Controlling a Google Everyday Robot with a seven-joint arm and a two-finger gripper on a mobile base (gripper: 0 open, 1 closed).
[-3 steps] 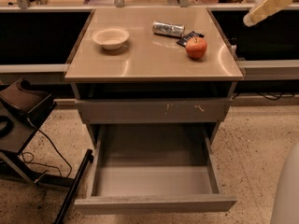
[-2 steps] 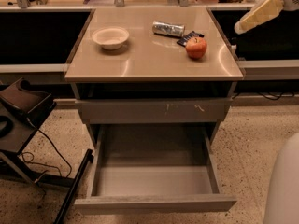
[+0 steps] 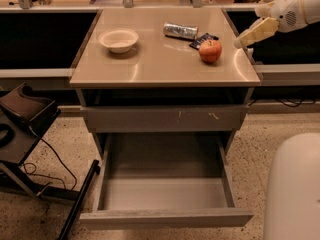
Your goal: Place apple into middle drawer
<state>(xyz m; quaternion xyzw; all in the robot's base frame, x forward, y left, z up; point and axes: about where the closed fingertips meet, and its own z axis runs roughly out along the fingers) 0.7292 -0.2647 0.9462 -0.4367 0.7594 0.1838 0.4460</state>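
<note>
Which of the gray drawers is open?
The middle drawer, the lower one, pulled out; the scratched drawer front above it is shut. End effector hovers right of the apple.

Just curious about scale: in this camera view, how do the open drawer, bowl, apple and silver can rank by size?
1. middle drawer
2. white bowl
3. apple and silver can: look alike, unranked
The gripper hovers right of the apple.
</note>
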